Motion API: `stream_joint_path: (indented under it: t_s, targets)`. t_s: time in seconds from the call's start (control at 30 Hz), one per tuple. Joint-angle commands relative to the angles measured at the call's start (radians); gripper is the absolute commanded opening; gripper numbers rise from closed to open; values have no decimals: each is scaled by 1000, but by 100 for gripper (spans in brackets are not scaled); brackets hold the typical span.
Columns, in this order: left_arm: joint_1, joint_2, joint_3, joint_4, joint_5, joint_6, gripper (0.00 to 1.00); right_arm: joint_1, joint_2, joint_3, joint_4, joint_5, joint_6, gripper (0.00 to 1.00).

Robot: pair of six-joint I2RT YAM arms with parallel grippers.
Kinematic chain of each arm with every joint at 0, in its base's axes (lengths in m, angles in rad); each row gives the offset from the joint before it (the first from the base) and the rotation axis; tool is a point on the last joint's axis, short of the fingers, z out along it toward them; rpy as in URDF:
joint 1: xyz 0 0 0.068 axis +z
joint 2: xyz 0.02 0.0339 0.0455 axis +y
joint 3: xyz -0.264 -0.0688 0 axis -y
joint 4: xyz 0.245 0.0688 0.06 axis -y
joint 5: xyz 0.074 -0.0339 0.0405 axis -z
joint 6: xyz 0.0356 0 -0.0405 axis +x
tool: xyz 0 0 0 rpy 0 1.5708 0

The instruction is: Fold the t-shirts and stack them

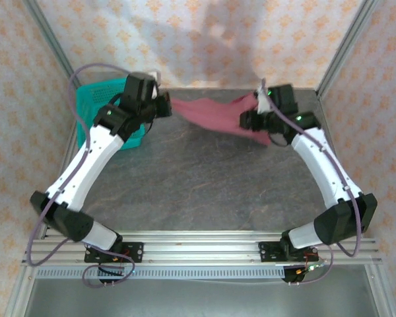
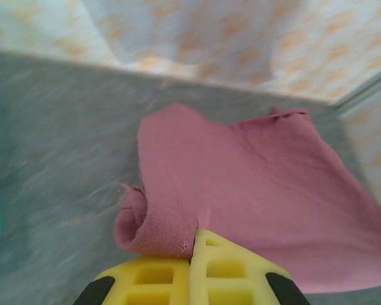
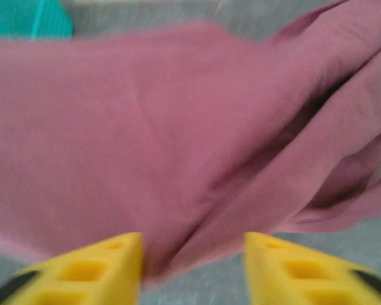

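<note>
The maroon t-shirt (image 1: 211, 115) is hanging limp and light at the far side; the left gripper (image 2: 195, 244) is pinching its edge shut, the right gripper (image 3: 192, 246) is gaping open; corners are likely gripping best

A dark grey, stone-patterned surface (image 1: 204, 185) carries a teal plastic mesh basket (image 1: 89, 105) far left, a maroon cotton t-shirt (image 1: 211, 113) draped along its back.

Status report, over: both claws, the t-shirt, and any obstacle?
Left claw shut on maroon t-shirt edge. Right claw open, cloth at its fingertips. T-shirt stretched between both claws, not folded. Teal basket far left, apart from cloth.
</note>
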Motion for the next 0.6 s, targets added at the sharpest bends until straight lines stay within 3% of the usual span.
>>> stream_joint_path:
  t_s: [0.0, 0.1, 0.27, 0.33, 0.57]
  targets:
    - [20, -89, -205, 62, -115, -60, 0, 21, -51, -159, 125, -49, 150, 65]
    - [23, -131, -334, 73, -137, -81, 0, -25, -95, -236, 126, 32, 248, 76]
    - [35, -139, -422, 115, -97, -113, 0, -195, -76, -272, -11, 62, 342, 76]
    - [35, -134, -434, 122, -92, -121, 0, -206, -33, -295, -4, 56, 348, 74]
    - [34, -123, -442, 124, -84, -125, 0, -181, 160, -361, 248, -150, 514, 59]
